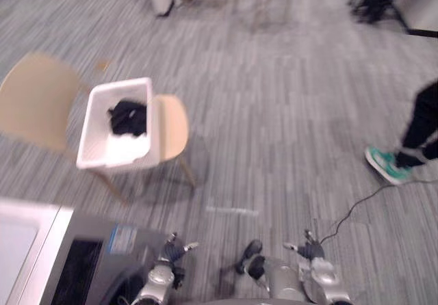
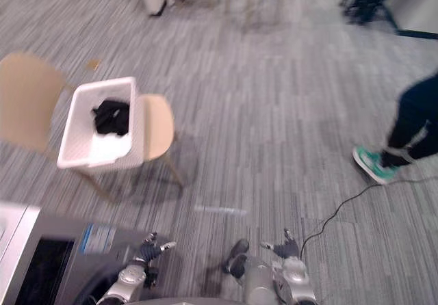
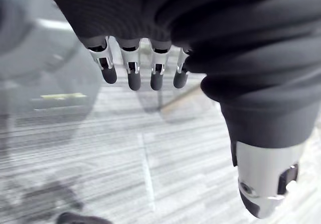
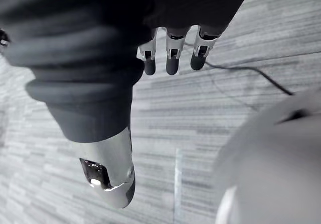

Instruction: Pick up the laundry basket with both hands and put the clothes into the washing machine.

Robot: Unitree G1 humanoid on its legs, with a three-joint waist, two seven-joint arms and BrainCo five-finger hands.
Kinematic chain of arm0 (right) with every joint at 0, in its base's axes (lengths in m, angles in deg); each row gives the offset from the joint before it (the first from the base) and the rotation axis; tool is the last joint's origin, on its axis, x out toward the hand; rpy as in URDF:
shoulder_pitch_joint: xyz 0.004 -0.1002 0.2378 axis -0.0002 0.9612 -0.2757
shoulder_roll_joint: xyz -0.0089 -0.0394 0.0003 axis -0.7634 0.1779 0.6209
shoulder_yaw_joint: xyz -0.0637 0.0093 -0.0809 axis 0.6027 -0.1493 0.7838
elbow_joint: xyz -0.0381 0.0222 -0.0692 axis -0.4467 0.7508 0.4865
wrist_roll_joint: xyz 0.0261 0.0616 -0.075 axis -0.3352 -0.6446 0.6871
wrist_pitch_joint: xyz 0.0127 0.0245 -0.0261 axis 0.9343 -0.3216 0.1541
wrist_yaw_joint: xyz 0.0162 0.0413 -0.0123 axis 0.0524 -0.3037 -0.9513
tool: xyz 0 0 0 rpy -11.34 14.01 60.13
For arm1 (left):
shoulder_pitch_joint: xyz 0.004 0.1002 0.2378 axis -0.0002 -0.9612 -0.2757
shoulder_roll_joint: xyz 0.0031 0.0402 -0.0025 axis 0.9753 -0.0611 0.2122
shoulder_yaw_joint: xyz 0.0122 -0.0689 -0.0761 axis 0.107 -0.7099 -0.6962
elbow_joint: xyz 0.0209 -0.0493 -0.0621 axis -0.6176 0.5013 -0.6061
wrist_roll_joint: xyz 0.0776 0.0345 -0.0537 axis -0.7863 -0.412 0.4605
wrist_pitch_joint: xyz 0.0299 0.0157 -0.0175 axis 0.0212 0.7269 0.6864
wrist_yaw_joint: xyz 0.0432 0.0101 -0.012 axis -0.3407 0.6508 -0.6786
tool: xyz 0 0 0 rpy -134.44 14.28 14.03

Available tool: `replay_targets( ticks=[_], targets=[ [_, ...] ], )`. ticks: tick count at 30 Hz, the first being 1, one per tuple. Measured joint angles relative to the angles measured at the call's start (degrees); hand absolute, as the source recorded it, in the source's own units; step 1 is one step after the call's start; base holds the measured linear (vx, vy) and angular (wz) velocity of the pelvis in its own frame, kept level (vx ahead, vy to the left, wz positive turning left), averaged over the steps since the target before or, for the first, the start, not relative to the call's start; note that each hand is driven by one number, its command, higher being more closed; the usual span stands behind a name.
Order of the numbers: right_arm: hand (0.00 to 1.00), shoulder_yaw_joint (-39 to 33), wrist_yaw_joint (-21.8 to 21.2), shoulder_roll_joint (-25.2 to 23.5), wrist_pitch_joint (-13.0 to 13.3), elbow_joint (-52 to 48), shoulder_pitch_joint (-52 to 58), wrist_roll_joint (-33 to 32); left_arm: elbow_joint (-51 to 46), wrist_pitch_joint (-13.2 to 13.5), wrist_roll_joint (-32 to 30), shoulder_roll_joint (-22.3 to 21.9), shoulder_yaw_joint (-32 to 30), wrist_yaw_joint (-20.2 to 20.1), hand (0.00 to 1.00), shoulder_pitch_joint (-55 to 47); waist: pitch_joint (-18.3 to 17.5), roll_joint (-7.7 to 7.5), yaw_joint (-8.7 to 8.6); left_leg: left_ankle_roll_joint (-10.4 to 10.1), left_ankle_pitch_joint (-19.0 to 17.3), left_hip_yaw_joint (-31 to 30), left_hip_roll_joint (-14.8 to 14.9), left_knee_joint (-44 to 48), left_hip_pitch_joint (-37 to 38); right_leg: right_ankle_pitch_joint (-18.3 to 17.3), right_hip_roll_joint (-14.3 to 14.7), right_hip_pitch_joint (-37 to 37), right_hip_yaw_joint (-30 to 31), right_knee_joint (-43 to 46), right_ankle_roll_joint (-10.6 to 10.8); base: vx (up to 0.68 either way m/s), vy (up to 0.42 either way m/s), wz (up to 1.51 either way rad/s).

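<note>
Beware tipping the laundry basket [image 1: 120,83] (clothes [image 1: 128,117] inside, on a chair [image 1: 174,128] at 10 o'clock) by an uneven grab, with left hand [image 1: 168,252] and right hand [image 1: 311,249] slack-fingered, empty, at 6 o'clock.

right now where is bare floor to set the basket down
The widest bare carpet lies between the chair under the basket and the person's shoe. A narrower strip runs between that chair and the washing machine. The left is crowded: the chair's back stands beside the basket.
</note>
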Motion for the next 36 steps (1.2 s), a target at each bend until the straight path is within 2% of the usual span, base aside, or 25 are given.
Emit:
replay_targets(
  ticks=[1,2,4,5,7,8,9,10,11,13,16,17,18,20,22,24,25,26,27,28,29,31,33,35,36],
  targets=[
    [0.0,2.4,-0.1,0.1,0.0,1.1,-0.7,0.1,0.0,0.0,0.0,-0.3,0.1,-0.1,0.0,-0.6,-0.2,0.69,1.68,2.4,1.5,-12.6,5.1,13.3,-6.1,1.5,4.4,2.6,2.7,-5.1,0.3,0.24,-0.124,-1.31],
    [0.0,3.5,-0.1,-0.2,0.1,2.1,-2.1,0.0,-0.1,0.0,0.1,-0.2,0.0,-0.1,0.0,-0.8,0.4,-0.23,1.7,-1.1,1.0,-23.8,3.9,18.8,-11.9,2.6,5.7,4.7,4.7,-8.4,-0.9,0.22,-0.116,-1.19],
    [0.0,3.5,-0.4,-1.2,0.1,2.5,-3.1,0.1,-0.1,0.0,0.2,-0.3,0.1,0.0,0.0,-1.2,1.5,-1.2,1.82,-1.4,1.0,-32.5,1.2,21.3,-18.3,3.5,6.4,8.8,6.4,-12.5,-1.0,0.29,-0.045,-0.63],
    [0.0,3.4,-0.8,-1.4,0.1,3.5,-3.1,0.0,-0.7,0.1,0.5,-0.4,0.1,0.1,0.0,-2.2,2.1,-2.21,3.09,-1.7,1.2,-36.6,-2.3,17.9,-22.3,4.0,6.4,12.4,8.5,-15.0,-0.4,0.31,-0.012,-0.6],
    [0.0,3.2,-0.9,-1.9,0.1,3.5,-3.2,0.0,-2.1,0.6,1.7,-0.6,0.0,0.1,0.0,-2.6,2.6,-2.59,4.8,-3.1,2.4,-39.8,-6.6,6.7,-27.6,4.6,6.1,15.2,9.9,-18.0,0.9,0.37,0.087,-0.47],
    [0.0,2.6,-0.9,-2.1,0.2,3.5,-3.7,0.0,-2.9,0.8,2.2,-0.6,-0.1,0.1,0.0,-2.5,2.7,-1.92,4.88,-2.8,6.3,-40.2,-9.2,-2.0,-29.7,4.5,5.2,16.7,9.9,-19.2,2.4,0.38,0.133,-0.21],
    [0.0,2.3,-0.9,-2.1,0.1,3.5,-3.9,0.0,-2.9,0.9,2.6,-0.6,-0.2,0.1,0.0,-2.6,3.1,-2.8,5.1,-2.2,9.8,-40.4,-10.8,-5.0,-29.6,4.6,4.5,17.6,9.9,-19.7,3.1,0.36,0.128,-0.09],
    [0.0,2.4,-0.9,-2.4,0.2,3.5,-3.8,0.0,-3.0,1.1,3.7,-0.7,-0.8,0.1,0.0,-3.0,2.7,-3.71,5.88,0.5,15.4,-39.9,-14.0,-10.6,-27.8,5.6,3.3,19.5,10.2,-21.8,5.4,0.42,0.142,0.02],
    [0.0,2.5,-0.9,-2.6,0.2,3.2,-4.0,0.0,-3.2,1.0,4.1,-0.7,-0.9,0.1,0.0,-2.7,1.8,-3.95,6.13,2.0,15.4,-40.1,-15.6,-11.4,-26.9,6.2,2.2,20.1,10.2,-23.1,6.7,0.42,0.151,0.14],
    [0.0,3.4,-1.0,-2.6,0.2,3.1,-4.5,0.1,-3.4,1.0,4.3,-0.8,-1.4,0.0,0.0,-2.6,2.1,-4.2,6.23,5.6,13.0,-40.4,-15.4,-8.8,-27.2,5.9,1.4,20.0,10.0,-20.2,8.5,0.39,0.217,0.24],
    [0.0,3.4,-1.0,-3.4,0.3,2.9,-4.8,0.1,-3.2,0.8,5.3,-0.6,-1.9,0.0,0.0,-2.8,2.7,-5.36,6.28,6.5,11.6,-41.0,-16.8,-9.8,-20.5,6.8,-5.4,15.0,10.2,5.5,11.3,0.37,0.252,0.34],
    [0.0,3.5,-1.0,-3.4,0.4,2.8,-4.8,0.1,-3.2,0.8,5.6,-0.6,-1.2,0.0,0.0,-2.9,2.9,-5.78,6.14,7.2,11.0,-42.0,-17.9,-11.5,-17.5,8.2,-8.6,12.3,10.4,16.0,11.2,0.47,0.203,0.83],
    [0.0,3.5,-1.1,-3.5,0.4,2.9,-4.4,0.1,-3.3,0.8,5.8,0.1,0.2,0.1,0.0,-2.6,3.1,-6.18,5.82,7.9,10.2,-45.1,-19.3,-13.3,-14.3,5.4,-11.5,9.0,10.3,26.2,9.1,0.39,0.094,1.04],
    [0.0,3.6,-1.0,-3.5,0.6,2.9,-4.1,0.1,-4.1,0.8,5.8,0.4,0.7,0.2,0.0,-2.5,3.1,-6.2,5.13,8.0,10.1,-50.4,-20.0,-15.5,-11.5,2.1,-11.1,5.7,10.2,28.5,8.3,0.42,0.012,1.42],
    [0.0,3.6,-1.0,-3.4,0.9,2.8,-4.1,0.0,-4.1,0.7,5.9,0.4,0.8,0.2,0.0,-2.2,3.6,-5.58,4.56,7.9,10.1,-55.3,-20.0,-17.0,-9.7,-0.4,-7.7,4.1,12.2,21.1,8.3,0.37,-0.066,1.4],
    [0.0,3.6,-1.0,-2.9,1.2,2.7,-3.8,-0.6,-4.1,0.4,5.9,0.2,1.8,0.2,0.0,-1.2,4.1,-4.74,4.51,7.9,10.1,-61.5,-19.9,-17.5,-9.2,-0.9,-2.3,2.0,18.9,9.2,8.1,0.3,-0.129,1.6],
    [0.0,3.4,-0.9,-2.1,1.2,2.0,-3.4,-1.6,-4.1,0.3,5.8,-0.2,2.6,0.2,0.0,0.5,4.3,-4.66,4.3,7.1,9.7,-67.5,-19.7,-17.4,-9.5,0.4,1.5,0.7,27.1,-0.3,8.8,0.31,-0.215,2.25],
    [0.0,2.7,-0.8,-2.0,1.2,1.3,-2.7,-2.4,-3.9,0.4,5.8,-0.2,3.7,0.2,0.0,1.5,4.4,-4.8,3.69,5.0,9.4,-72.1,-20.5,-16.6,-10.6,3.3,2.5,1.0,32.1,-7.9,10.3,0.31,-0.239,2.48],
    [0.0,2.3,-0.8,-2.1,1.2,1.1,-2.2,-2.7,-3.9,0.4,5.8,-0.1,4.0,0.2,0.0,2.1,4.4,-5.44,3.31,3.6,8.9,-74.3,-21.4,-15.7,-11.2,5.7,2.0,1.4,34.7,-11.8,10.9,0.4,-0.38,2.82],
    [0.0,1.5,-0.7,-3.0,1.2,1.1,-1.0,-3.4,-4.5,0.8,5.8,0.4,4.0,0.1,0.0,2.7,4.9,-8.27,3.1,-0.5,6.3,-78.3,-24.1,-13.7,-11.8,12.5,-1.1,2.8,36.8,-14.8,12.4,0.36,-0.369,2.59],
    [0.0,0.8,-0.8,-2.4,0.9,1.2,-1.5,-3.4,-4.4,0.8,5.9,-1.1,3.3,0.3,0.0,3.1,5.6,-5.12,3.56,-1.6,5.1,-80.7,-22.1,-12.1,-13.2,11.3,-0.6,3.2,32.4,-11.5,11.7,0.35,-0.371,2.38],
    [0.0,-0.4,-0.6,-2.3,1.1,-0.9,-1.4,-3.4,-5.2,1.1,5.9,-2.0,3.3,0.2,0.0,1.7,4.8,-3.98,5.12,-2.7,5.6,-83.2,-20.7,-11.3,-15.3,7.4,-0.6,4.3,27.2,-10.6,10.1,0.23,-0.271,1.67],
    [0.0,-0.5,-0.7,-2.5,1.4,-2.7,-1.4,-3.4,-5.2,0.9,6.2,-1.9,3.3,0.2,0.0,0.7,4.8,-3.94,5.24,-5.0,6.9,-84.1,-19.2,-11.8,-16.1,6.3,-0.8,6.3,21.5,-10.5,9.0,0.18,-0.227,1.66],
    [0.0,-2.3,-0.3,-2.9,1.4,-2.8,-1.3,-3.4,-5.0,0.9,6.3,-1.7,4.4,0.2,0.0,-0.3,5.1,-4.93,5.9,-10.2,9.8,-76.8,-17.0,-13.5,-18.3,5.8,-2.6,10.8,14.2,-12.2,8.2,0.15,-0.097,1.81],
    [0.0,-2.7,0.2,-2.8,1.4,-2.8,-1.3,-3.4,-5.0,0.9,6.3,-1.7,4.6,0.2,0.0,-0.2,5.1,-5.15,5.64,-10.3,9.9,-72.3,-16.4,-13.7,-19.1,5.8,-3.1,12.2,12.1,-13.3,8.2,0.12,-0.051,1.92]
  ],
)
